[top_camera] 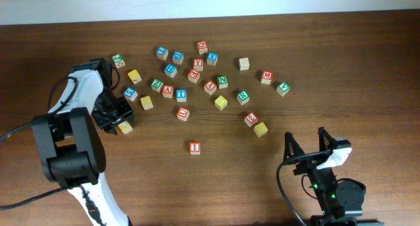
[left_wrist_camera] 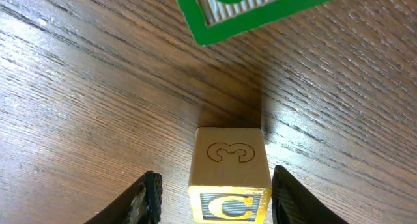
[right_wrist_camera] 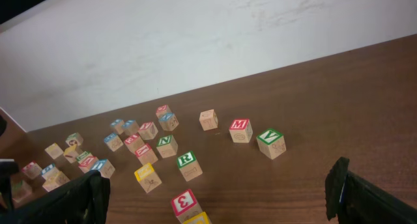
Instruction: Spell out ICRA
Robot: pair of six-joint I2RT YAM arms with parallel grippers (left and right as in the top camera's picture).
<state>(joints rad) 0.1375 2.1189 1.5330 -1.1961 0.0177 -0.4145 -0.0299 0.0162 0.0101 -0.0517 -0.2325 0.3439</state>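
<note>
The yellow C cube sits on the table between the open fingers of my left gripper, with a gap showing on its left side. In the overhead view the gripper is low at the table's left, over this cube. The red I cube stands alone in front of the cluster. The green R cube lies at the cluster's right. A red cube that looks like the A is mid-cluster. My right gripper is open and empty, raised at the front right.
Several other letter cubes are scattered across the back middle of the table, among them a red M and a green V. A larger green-framed object lies just beyond the C. A red 3 cube sits near the right gripper's view.
</note>
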